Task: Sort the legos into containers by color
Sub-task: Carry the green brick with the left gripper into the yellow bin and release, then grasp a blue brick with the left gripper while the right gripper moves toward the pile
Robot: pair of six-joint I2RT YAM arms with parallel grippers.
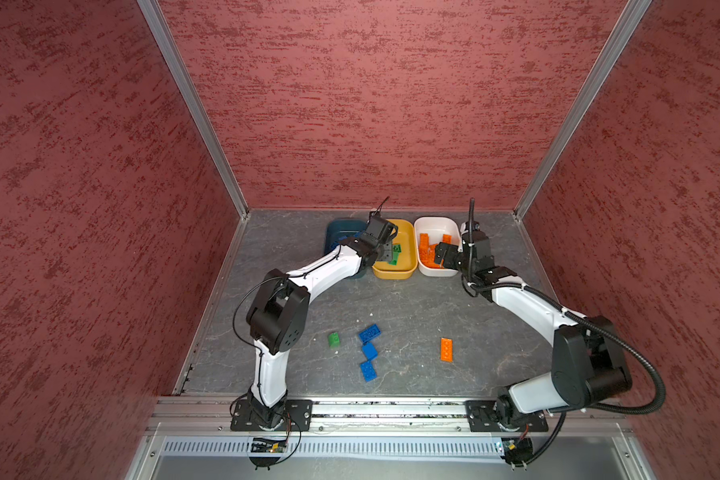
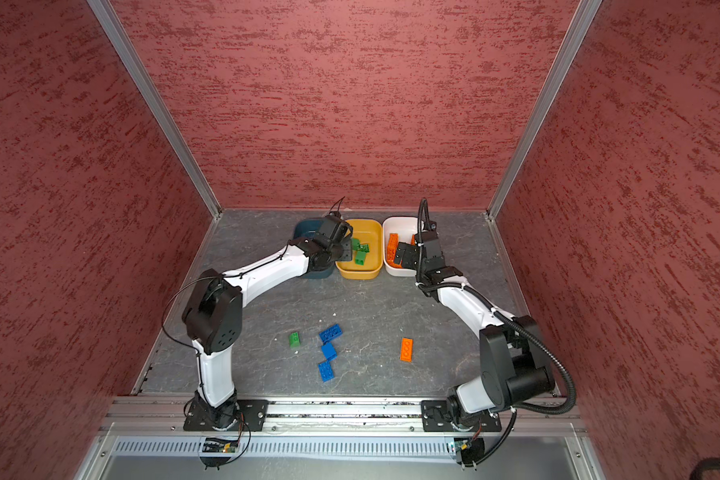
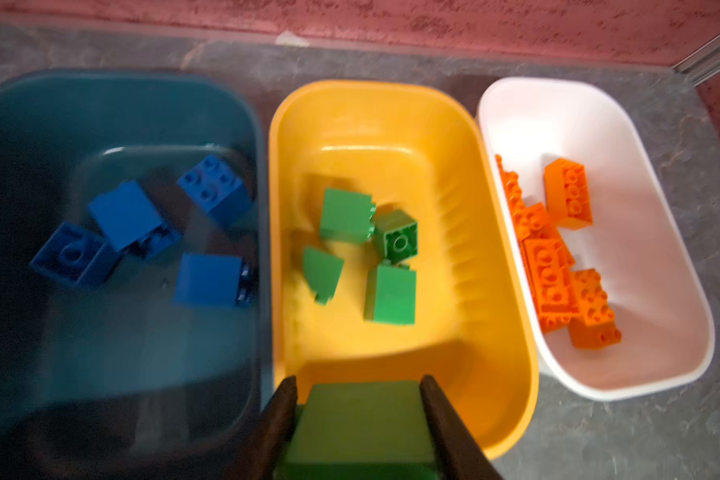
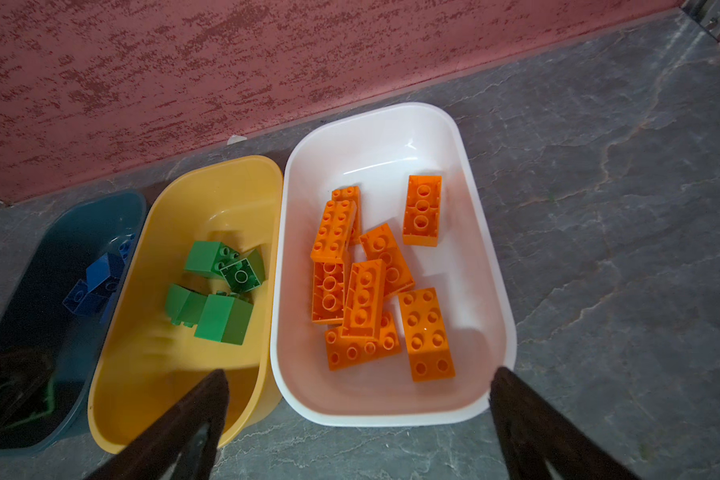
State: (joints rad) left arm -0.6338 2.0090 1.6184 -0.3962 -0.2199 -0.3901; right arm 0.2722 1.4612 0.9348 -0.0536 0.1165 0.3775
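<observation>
Veined grey slab (image 1: 412, 299) w/ L pincer (image 3: 357, 384) clamping chunky green brick (image 3: 360, 428).

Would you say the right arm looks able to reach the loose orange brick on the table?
Probably yes: the right tool is open and empty above the white tub, and the orange brick lies alone on that arm's side, with nothing over it.

Lab robot cell: red panel walls (image 1: 371, 104), aluminium frame (image 1: 195, 104), rail-mounted arms (image 1: 329, 270).
</observation>
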